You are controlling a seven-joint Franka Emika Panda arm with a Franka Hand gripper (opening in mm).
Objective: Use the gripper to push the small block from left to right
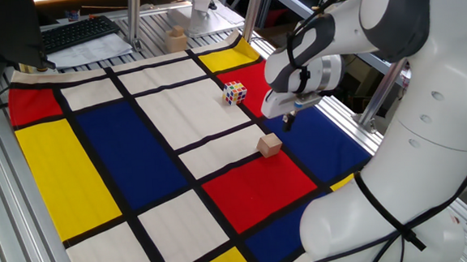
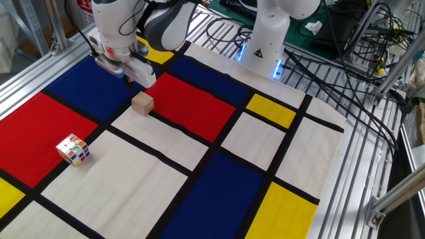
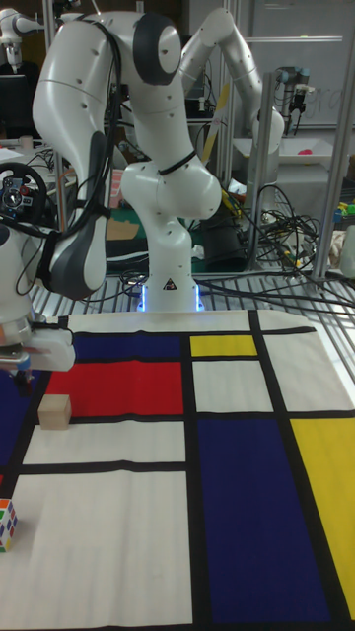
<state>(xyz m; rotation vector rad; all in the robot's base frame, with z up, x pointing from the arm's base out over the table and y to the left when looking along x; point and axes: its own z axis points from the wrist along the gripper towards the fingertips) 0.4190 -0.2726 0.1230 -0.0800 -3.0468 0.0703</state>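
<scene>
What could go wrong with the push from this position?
1. The claw sits off the small block's corner, not squarely beside it; an off-centre contact may spin the block instead of sliding it.
2. The tip appears apart from the block and perhaps above the cloth; too high a sweep could skim over it.

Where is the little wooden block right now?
In the other fixed view, the small block sits left of centre where the white and red patches meet, just below the claw, with the colourful cube further down-left.
</scene>
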